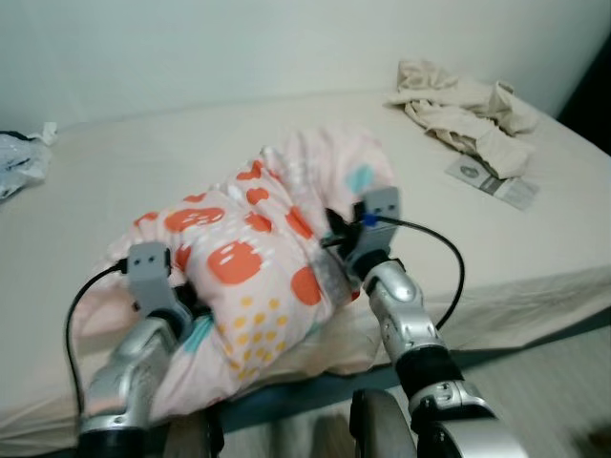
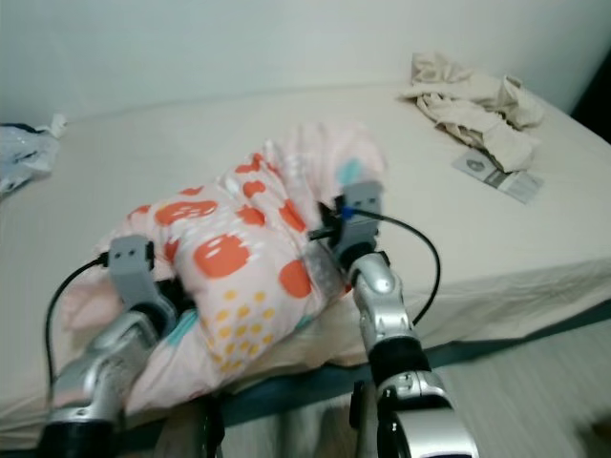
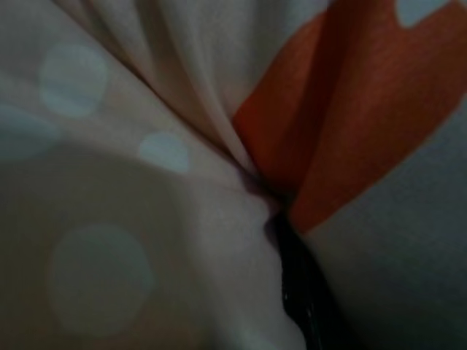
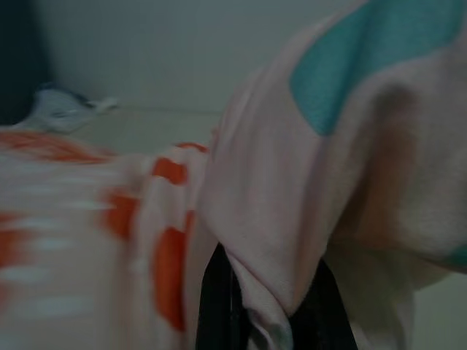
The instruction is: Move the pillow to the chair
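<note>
So the pillow (image 1: 258, 277) is sitting at the near edge of the bed (image 1: 172, 162), bunched up between the two arms. It's pale pink with big orange blobs, little yellow dots and a few teal patches, and part of it droops over the mattress edge toward the robot.

Left claw (image 1: 186, 301) is jammed into the pillow's left side. In the left wrist view one black finger (image 3: 303, 292) is buried in a fold of the fabric, right where an orange patch meets the pink, so it's pinching the cover.

Right claw (image 1: 336, 256) is on the other side, pressed against the pillow's right end. The right wrist view is blurry, but two dark fingers (image 4: 215, 306) sit either side of a hanging fold of pink cloth, so that one's clamped on the pillow too.

Rest of the bed: a crumpled beige cloth (image 1: 463, 110) up by the far right corner, a small printed leaflet (image 1: 492, 181) just in front of it, and something crinkly and plastic-looking (image 1: 19, 157) at the far left edge. Pale wall (image 1: 239, 48) behind the bed, strip of floor (image 1: 544, 382) at the bottom right.
</note>
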